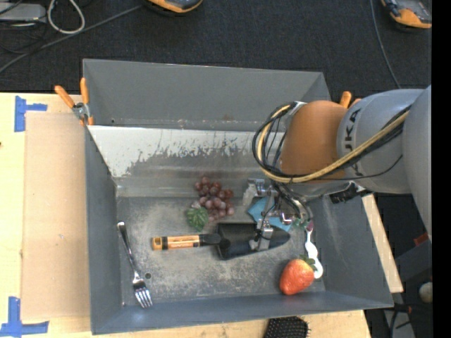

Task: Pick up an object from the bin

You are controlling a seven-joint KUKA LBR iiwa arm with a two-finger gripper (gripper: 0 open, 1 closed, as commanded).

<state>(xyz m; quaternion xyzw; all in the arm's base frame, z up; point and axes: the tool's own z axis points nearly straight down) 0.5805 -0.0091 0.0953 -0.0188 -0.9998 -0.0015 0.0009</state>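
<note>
Trowel (211, 241), orange handle and black blade, lies mid-bin; gripper (263, 235) hangs over its blade, grip state impossible to tell; grapes (213, 193) behind; strawberry (296, 277) near.

I am reaching in from the right, my grey arm (398, 143) slanting down and leftward. My orange cover (313, 141) is sitting over the wrist, with black and yellow cables (270, 146) looping round its far end. My gripper (266, 231) is hanging low beneath it, pointing downward.
</note>
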